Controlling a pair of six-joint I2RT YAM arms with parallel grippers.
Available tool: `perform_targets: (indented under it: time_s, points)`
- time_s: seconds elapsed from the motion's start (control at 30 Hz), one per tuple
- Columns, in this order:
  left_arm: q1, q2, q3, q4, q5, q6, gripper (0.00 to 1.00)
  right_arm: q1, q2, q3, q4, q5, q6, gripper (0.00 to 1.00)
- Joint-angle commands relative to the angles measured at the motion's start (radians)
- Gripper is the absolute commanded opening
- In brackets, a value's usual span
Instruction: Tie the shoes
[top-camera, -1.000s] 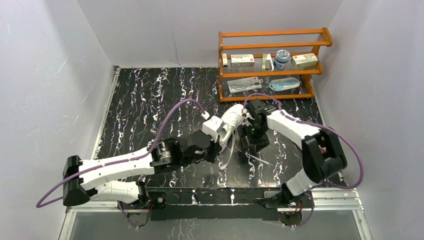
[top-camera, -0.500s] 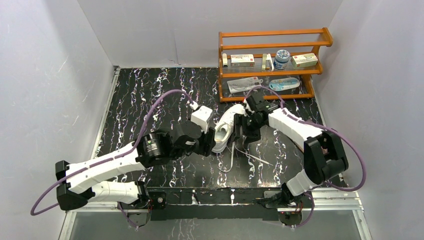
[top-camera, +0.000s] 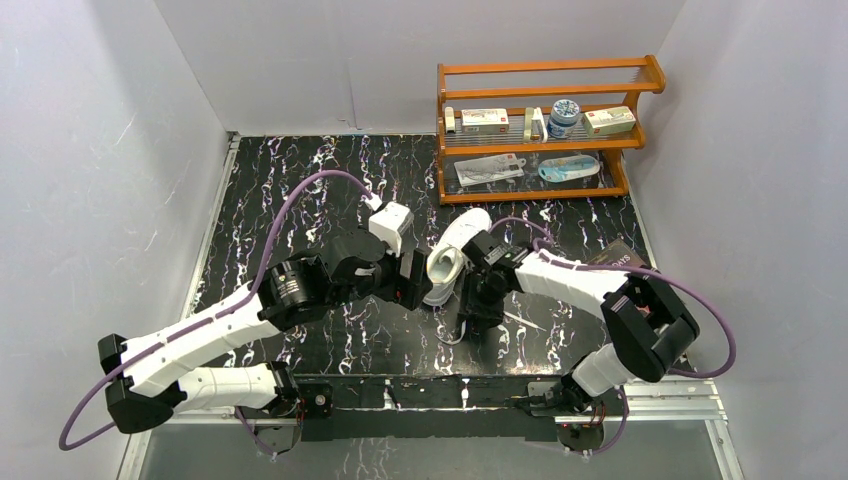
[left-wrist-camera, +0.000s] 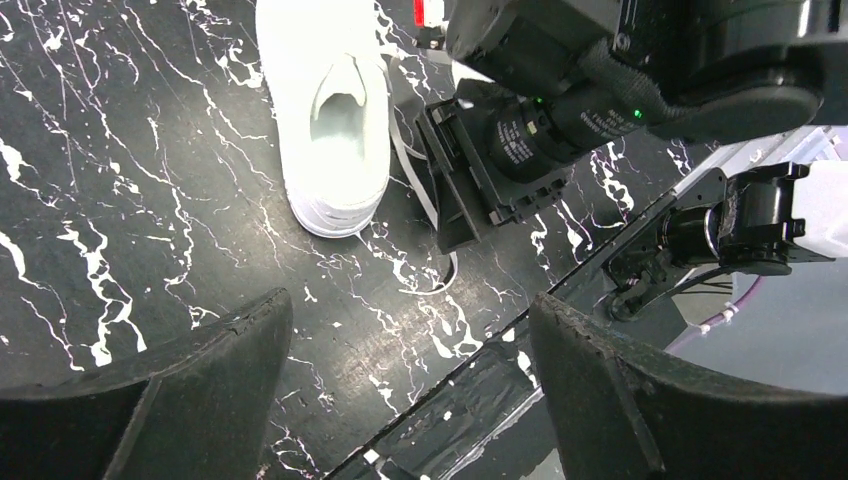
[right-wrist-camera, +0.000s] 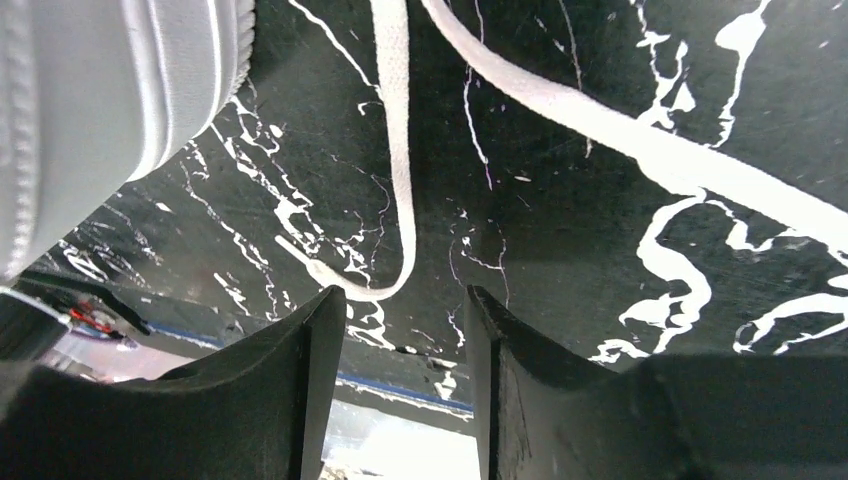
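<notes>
Tool on the left (left-wrist-camera: 405, 310): spread wide, gripping nothing, hovering over bare desk (left-wrist-camera: 120, 250). Just ahead of it, white sneaker (left-wrist-camera: 335, 110), upright on the sole, heel nearest, opening facing up. Probably light and easy to shove, soft in the upper, firmer at the sole; best steadied at the heel or side wall. Laces (right-wrist-camera: 400, 150) thin, limp, likely slippery; best pinched near a free end. Tool on the right (right-wrist-camera: 405, 300): low over the desk close beside the heel, slightly apart, clamped on nothing, with one lace loop ending just between the tips and another strand running off to its right.
</notes>
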Motion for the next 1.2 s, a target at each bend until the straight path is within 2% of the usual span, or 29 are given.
perform_targets:
  time_s: [0.0,0.13,0.23,0.37,0.4,0.43,0.47,0.63,0.67,0.73,0.9,1.03,1.17]
  points:
    - [0.019,-0.022,0.006,-0.026,0.051,-0.016,0.85,0.058,0.003,-0.04,0.09,0.054,0.149,0.54]
    - [0.03,-0.039,0.01,-0.046,0.069,-0.02,0.85,0.118,0.05,-0.05,0.116,0.077,0.239,0.5]
    - [0.034,-0.061,0.008,-0.065,0.055,-0.019,0.85,0.134,0.093,-0.045,0.049,0.096,0.314,0.44]
    - [0.036,-0.089,0.014,-0.085,0.037,-0.002,0.86,0.141,0.085,-0.056,0.007,0.144,0.379,0.26]
    - [0.036,-0.092,0.016,-0.091,0.032,0.0,0.86,0.142,0.079,-0.062,0.007,0.149,0.391,0.17]
    - [0.036,-0.096,0.018,-0.094,0.028,0.001,0.86,0.142,0.07,-0.067,0.003,0.182,0.397,0.03]
    - [0.036,-0.102,0.019,-0.093,0.027,0.0,0.86,0.14,0.06,-0.058,-0.018,0.204,0.395,0.0]
    - [0.038,-0.128,0.008,-0.063,0.035,-0.015,0.88,0.142,-0.066,0.148,-0.247,0.308,0.165,0.0]
    - [0.039,-0.134,-0.006,-0.035,0.039,-0.018,0.89,0.141,-0.119,0.166,-0.242,0.292,0.061,0.0]
    - [0.043,-0.132,-0.02,-0.002,0.046,-0.028,0.89,0.14,-0.229,0.198,-0.226,0.259,-0.043,0.0]
    - [0.071,-0.059,-0.02,0.053,0.1,-0.088,0.9,0.133,-0.446,0.237,-0.178,0.261,-0.108,0.0]
    - [0.117,0.023,0.004,0.045,0.046,-0.185,0.9,0.118,-0.434,0.347,-0.188,0.315,-0.211,0.0]
    - [0.252,0.112,-0.008,0.066,0.119,-0.313,0.88,0.078,-0.329,0.568,-0.275,0.402,-0.311,0.0]
